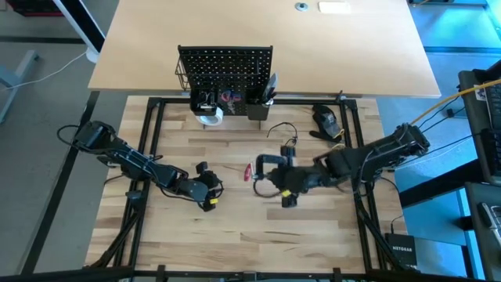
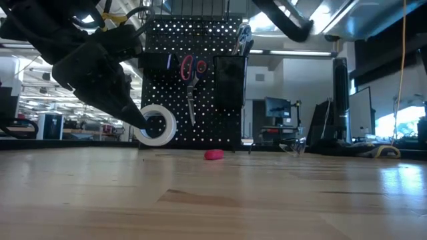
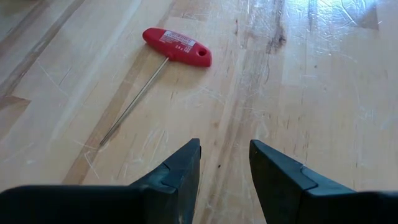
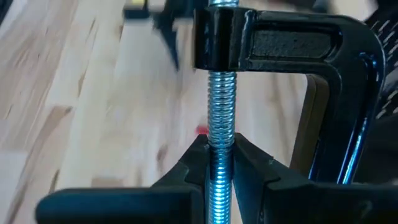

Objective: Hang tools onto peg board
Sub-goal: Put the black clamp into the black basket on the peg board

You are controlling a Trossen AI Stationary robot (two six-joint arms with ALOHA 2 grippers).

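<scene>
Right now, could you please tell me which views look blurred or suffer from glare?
Right wrist view: the C-clamp in the right end effector is sharp on its screw, the table behind smeared. Left wrist view: crisp, the red-handled hex key clear, mild sheen on the wood. Low view: bright ceiling lights behind the peg board; near tabletop soft. High view: evenly lit.

A pale wooden bench (image 1: 235,235) fills the lower half of the high view, edged by a dark metal frame (image 1: 149,157). Above it in the frame lies a second, smooth tan tabletop (image 1: 313,47). Grey floor (image 1: 39,94) shows at the left, a blue-tinted floor (image 1: 454,31) at the upper right. In the low view, the room behind holds monitors (image 2: 277,107) at right of centre and bright ceiling lights (image 2: 333,20) at the top.
</scene>
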